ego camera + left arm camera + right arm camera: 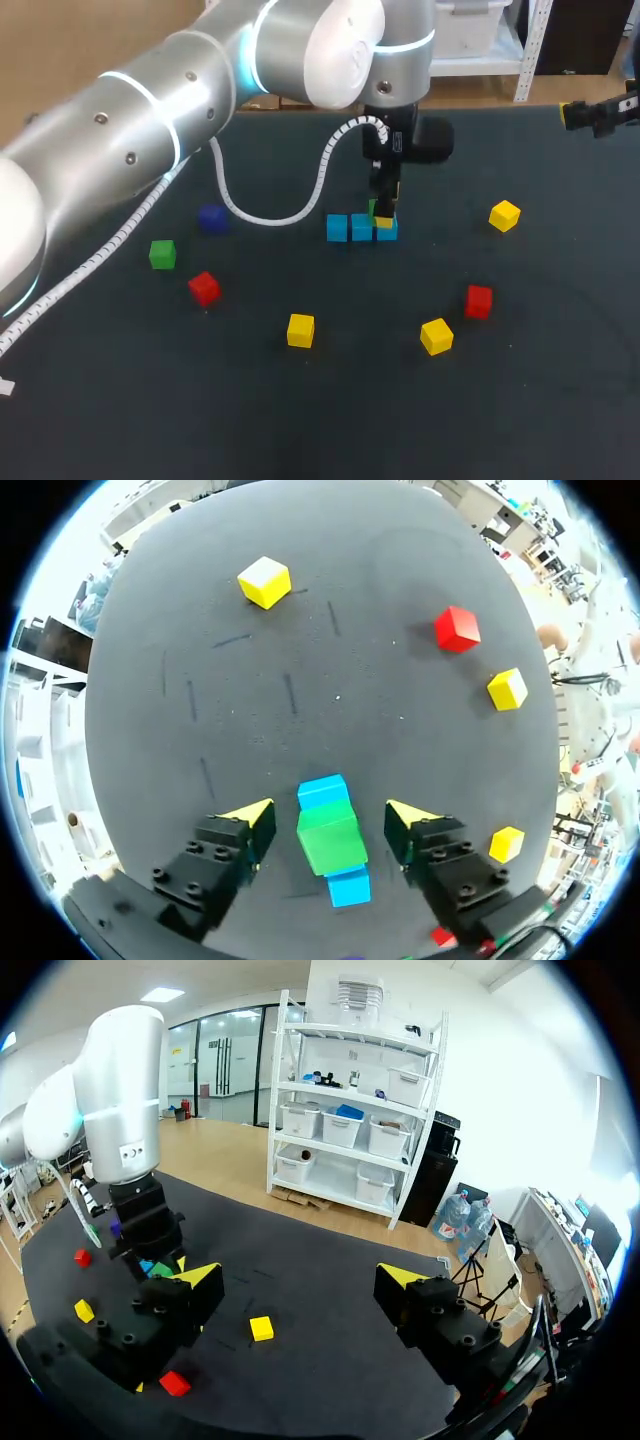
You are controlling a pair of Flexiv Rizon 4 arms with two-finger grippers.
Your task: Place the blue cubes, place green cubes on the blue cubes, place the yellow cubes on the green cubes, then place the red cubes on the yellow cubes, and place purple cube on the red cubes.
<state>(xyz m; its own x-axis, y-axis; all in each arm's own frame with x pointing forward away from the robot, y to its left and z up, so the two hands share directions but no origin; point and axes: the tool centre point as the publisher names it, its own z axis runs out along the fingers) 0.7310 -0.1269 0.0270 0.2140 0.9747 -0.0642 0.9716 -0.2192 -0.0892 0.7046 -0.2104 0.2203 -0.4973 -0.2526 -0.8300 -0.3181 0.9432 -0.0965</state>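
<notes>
Readable text: none that I can make out in any view | Closest thing to a label: a small dark marking on the grey housing of my left arm (128, 1150), seen from my right wrist, too small to read

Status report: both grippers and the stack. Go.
Left gripper open, straddling green cube, not touching. It sits on blue cubes. Right gripper open, empty, away from stack.
</notes>
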